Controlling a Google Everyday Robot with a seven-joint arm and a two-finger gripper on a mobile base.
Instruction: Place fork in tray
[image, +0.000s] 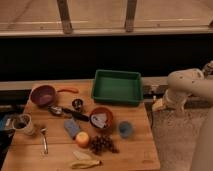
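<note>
The fork lies flat on the left front part of the wooden desk, just to the right of the pale mug. Its long axis runs nearly front to back on the desk, tilted only a little. The green tray sits at the back of the desk right of the middle, well apart from the fork, with nothing to be seen in it. The gripper hangs off the desk's right edge, beside the tray's right end, on the single pale arm that reaches in from the right. Its fingers stand apart with nothing between them. So the fork lies far to the left of the fingers and nearer the front, on the other side of the whole desk, and the reach will probably have to cross the clutter in between. That clutter is a black-handled utensil, a small metal cup, a red-brown bowl, a blue sponge, a blue cup, an orange fruit, dark grapes and a banana. A purple bowl and an orange-handled utensil lie at the back left. Behind the desk runs a dark wall under a railed ledge, and speckled floor shows at the right.
</note>
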